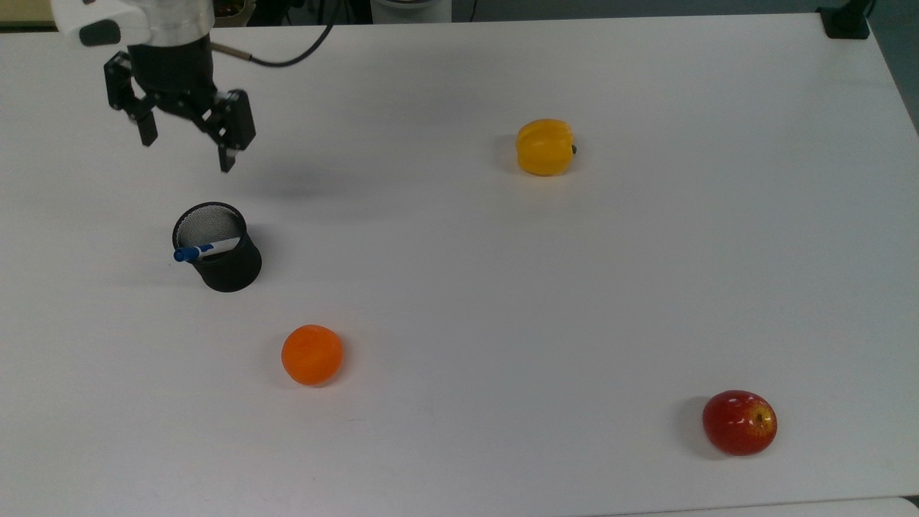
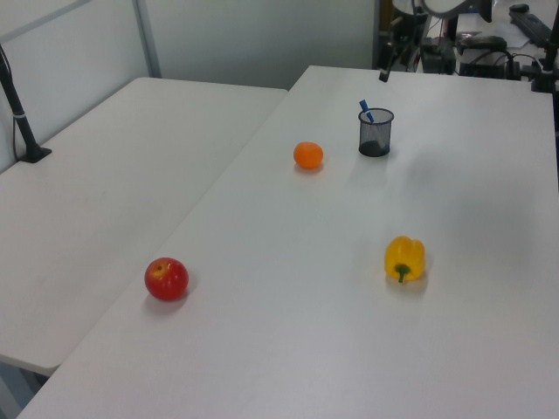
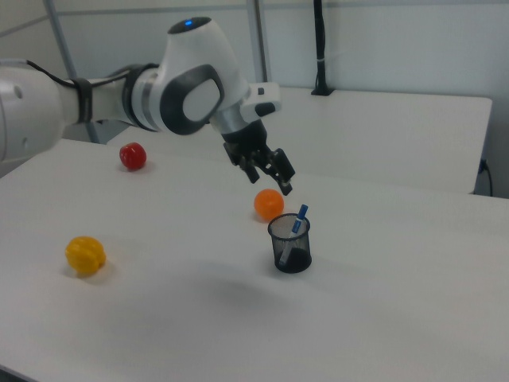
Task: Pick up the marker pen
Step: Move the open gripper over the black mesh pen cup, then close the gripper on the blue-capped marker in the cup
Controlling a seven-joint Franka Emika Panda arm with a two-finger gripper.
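The marker pen [image 1: 204, 250], white with a blue cap, leans inside a black mesh cup [image 1: 226, 269] on the white table [image 1: 459, 301], its cap poking over the rim. In the left view the marker pen [image 2: 365, 110] sticks up out of the cup [image 2: 376, 135]. In the right view the marker pen [image 3: 299, 220] stands slanted in the cup [image 3: 290, 247]. My gripper [image 1: 188, 149] hangs open in the air, above the cup in the top view and apart from it. In the right view, the gripper [image 3: 269, 181] is just up and left of the cup's rim, holding nothing.
An orange [image 1: 311, 354] lies below and right of the cup in the top view. A yellow bell pepper [image 1: 545, 146] sits mid-table, and a red apple [image 1: 739, 422] lies at the top view's lower right. A second table [image 2: 105, 175] adjoins at the left view's left.
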